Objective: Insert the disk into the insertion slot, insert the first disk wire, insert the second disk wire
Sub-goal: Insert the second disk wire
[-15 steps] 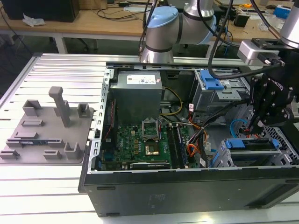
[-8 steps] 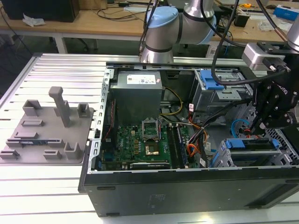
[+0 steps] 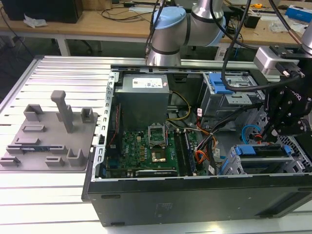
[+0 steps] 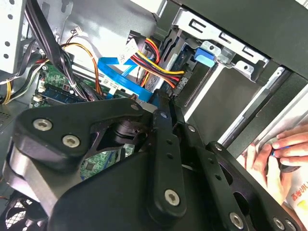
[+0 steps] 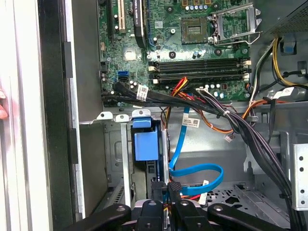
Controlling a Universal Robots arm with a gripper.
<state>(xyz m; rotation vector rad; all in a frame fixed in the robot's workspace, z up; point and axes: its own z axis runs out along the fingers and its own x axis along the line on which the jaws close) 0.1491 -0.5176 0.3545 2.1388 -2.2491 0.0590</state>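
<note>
Bright-blue second disk wire (image 5: 192,168) — orange-red first disk wire (image 4: 156,60) — green motherboard (image 3: 146,148), black gripper (image 5: 168,192).

Our arm (image 3: 195,24) reaches in from the far side in the exterior view, with its wrist bent down at that view's right. Our gripper (image 5: 172,188) hangs low with its black fingers (image 4: 163,110) drawn close together, almost touching. A person's hand (image 4: 276,154) shows in the second wrist view.
</note>
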